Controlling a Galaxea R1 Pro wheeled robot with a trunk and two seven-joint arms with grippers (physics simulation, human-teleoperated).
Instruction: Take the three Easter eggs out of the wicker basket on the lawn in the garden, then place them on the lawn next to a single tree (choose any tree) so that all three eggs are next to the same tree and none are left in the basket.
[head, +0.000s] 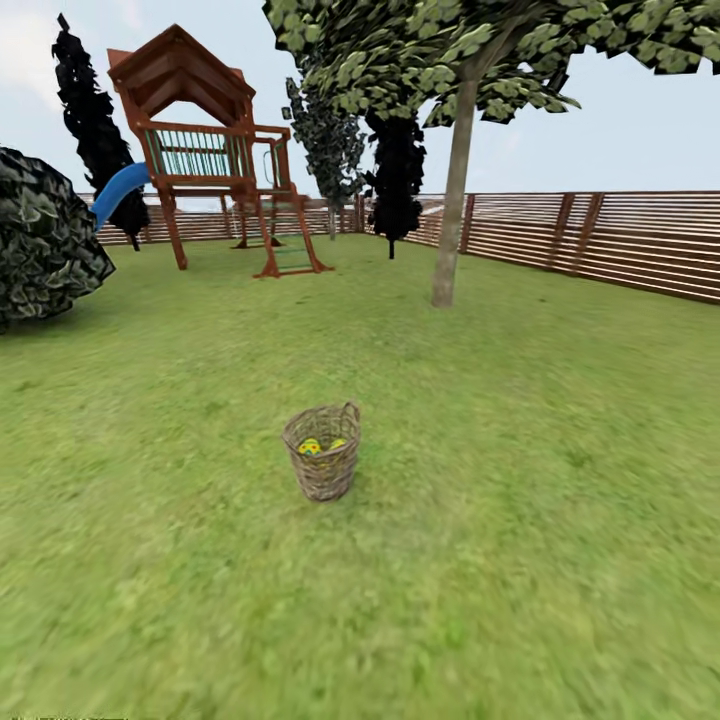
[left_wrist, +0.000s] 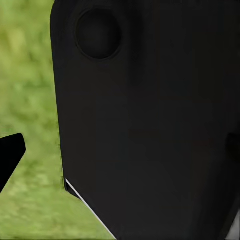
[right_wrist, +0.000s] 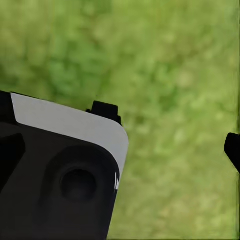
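Observation:
The wicker basket (head: 322, 470) stands upright on the lawn (head: 520, 450) in the middle of the head view. Inside it, over the rim, I see yellow Easter eggs (head: 311, 446) with blue and red marks; how many I cannot tell. A tree (head: 452, 200) with a pale straight trunk rises well behind the basket, to its right. My right gripper (right_wrist: 168, 129) hangs over bare grass with its fingertips (right_wrist: 232, 149) far apart and nothing between them. My left gripper (left_wrist: 120, 150) is mostly covered by a black robot part; one fingertip (left_wrist: 10, 155) sits at the picture's edge.
A wooden play tower (head: 205, 150) with a blue slide stands at the back left. A round dark bush (head: 45, 235) is at the left. Dark thin trees (head: 398, 170) and a slatted wooden fence (head: 600, 240) close the garden behind and to the right.

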